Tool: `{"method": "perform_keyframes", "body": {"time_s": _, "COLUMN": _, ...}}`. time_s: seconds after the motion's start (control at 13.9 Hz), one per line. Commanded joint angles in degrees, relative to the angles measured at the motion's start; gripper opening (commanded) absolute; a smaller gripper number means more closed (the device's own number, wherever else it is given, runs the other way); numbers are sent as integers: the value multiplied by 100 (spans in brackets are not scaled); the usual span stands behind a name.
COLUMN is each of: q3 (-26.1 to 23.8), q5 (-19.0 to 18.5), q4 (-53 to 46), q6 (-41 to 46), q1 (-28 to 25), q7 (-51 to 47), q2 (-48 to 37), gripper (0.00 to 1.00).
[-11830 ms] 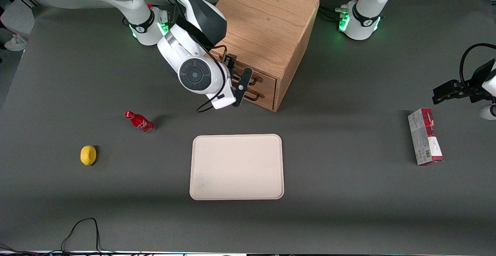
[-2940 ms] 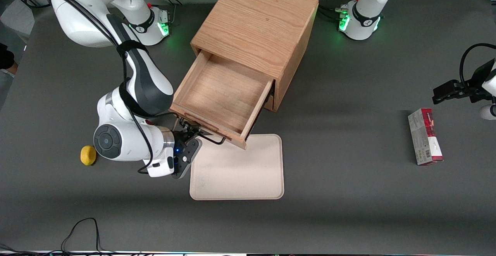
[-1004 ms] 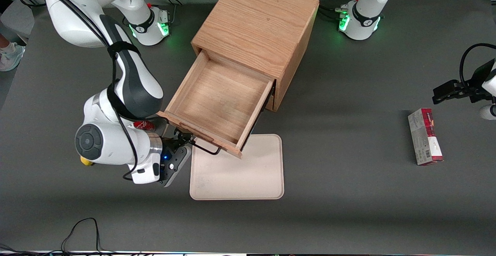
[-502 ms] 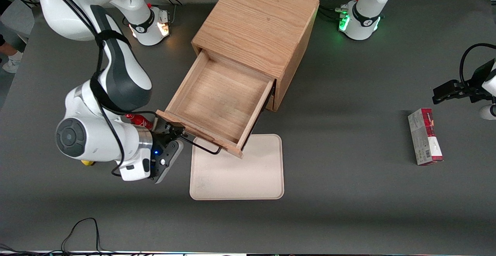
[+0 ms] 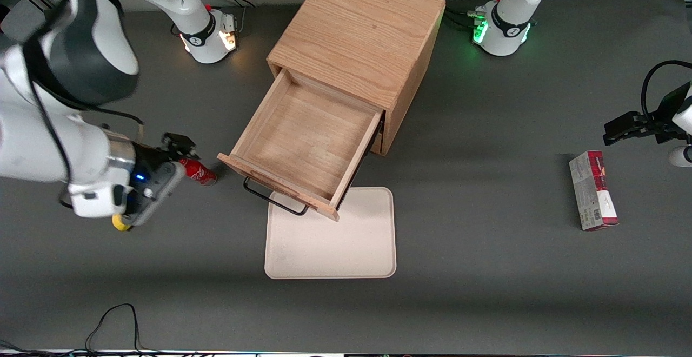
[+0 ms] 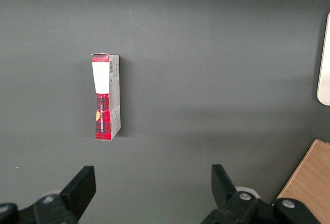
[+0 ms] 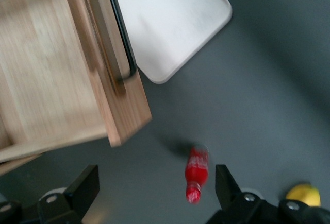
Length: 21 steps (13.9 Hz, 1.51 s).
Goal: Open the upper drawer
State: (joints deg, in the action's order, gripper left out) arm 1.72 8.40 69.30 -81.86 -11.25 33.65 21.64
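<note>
The upper drawer (image 5: 305, 140) stands pulled far out of the oak cabinet (image 5: 357, 32), showing its bare wooden inside. Its thin black bar handle (image 5: 270, 196) hangs over the tray's edge. The drawer (image 7: 51, 64) and handle (image 7: 121, 33) also show in the right wrist view. The lower drawer is hidden under the open one. My right gripper (image 5: 175, 151) is open and empty, off the handle, toward the working arm's end of the table, above the small red bottle (image 5: 197, 172). In the wrist view the gripper (image 7: 157, 183) has its fingers wide apart with the bottle (image 7: 196, 175) below them.
A beige tray (image 5: 330, 238) lies nearer the front camera than the drawer, also in the wrist view (image 7: 170, 23). A lemon (image 5: 120, 223) lies partly under my hand, also in the wrist view (image 7: 304, 195). A red box (image 5: 592, 190) lies toward the parked arm's end, also in the left wrist view (image 6: 105, 96).
The gripper pulled the upper drawer out from shut, let go of the handle, and has moved up and away toward the working arm's end. The drawer stays open.
</note>
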Motion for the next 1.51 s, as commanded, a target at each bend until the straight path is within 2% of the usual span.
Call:
{"method": "perform_keyframes", "body": {"time_s": 0.0, "q3": 459, "q5": -66, "q4": 1407, "q6": -137, "q1": -35, "q7": 46, "q2": -1019, "gripper": 100}}
{"method": "perform_keyframes", "body": {"time_s": 0.14, "q3": 741, "q5": -154, "q4": 1926, "q6": -163, "q1": -62, "q7": 11, "q2": -1502, "gripper": 100}}
{"method": "perform_keyframes", "body": {"time_s": 0.22, "q3": 768, "q5": -372, "q4": 2112, "q6": -181, "q1": -62, "q7": -285, "q2": -1687, "gripper": 100}}
{"method": "perform_keyframes", "body": {"time_s": 0.36, "q3": 725, "q5": -863, "q4": 2044, "q6": -111, "q1": -105, "q7": -1539, "q2": -1724, "gripper": 100}}
{"method": "perform_keyframes", "body": {"time_s": 0.43, "q3": 716, "q5": -1014, "q4": 1991, "q6": -50, "q1": -158, "q7": -1789, "q2": -1724, "gripper": 100}}
{"method": "perform_keyframes", "body": {"time_s": 0.65, "q3": 926, "q5": -972, "q4": 1955, "q6": 3, "q1": -123, "q7": -1800, "q2": -1820, "gripper": 100}}
{"method": "perform_keyframes", "body": {"time_s": 0.86, "q3": 936, "q5": -534, "q4": 1964, "q6": -14, "q1": -150, "q7": -1878, "q2": -1970, "gripper": 100}}
{"method": "perform_keyframes", "body": {"time_s": 1.08, "q3": 918, "q5": -524, "q4": 2095, "q6": -40, "q1": -176, "q7": -2247, "q2": -2154, "gripper": 98}}
{"method": "perform_keyframes", "body": {"time_s": 1.22, "q3": 813, "q5": -532, "q4": 2332, "q6": -119, "q1": -10, "q7": -2389, "q2": -2339, "gripper": 98}}
{"method": "perform_keyframes", "body": {"time_s": 1.43, "q3": -423, "q5": -568, "q4": 2866, "q6": -583, "q1": 1025, "q7": -2704, "q2": -2646, "gripper": 98}}
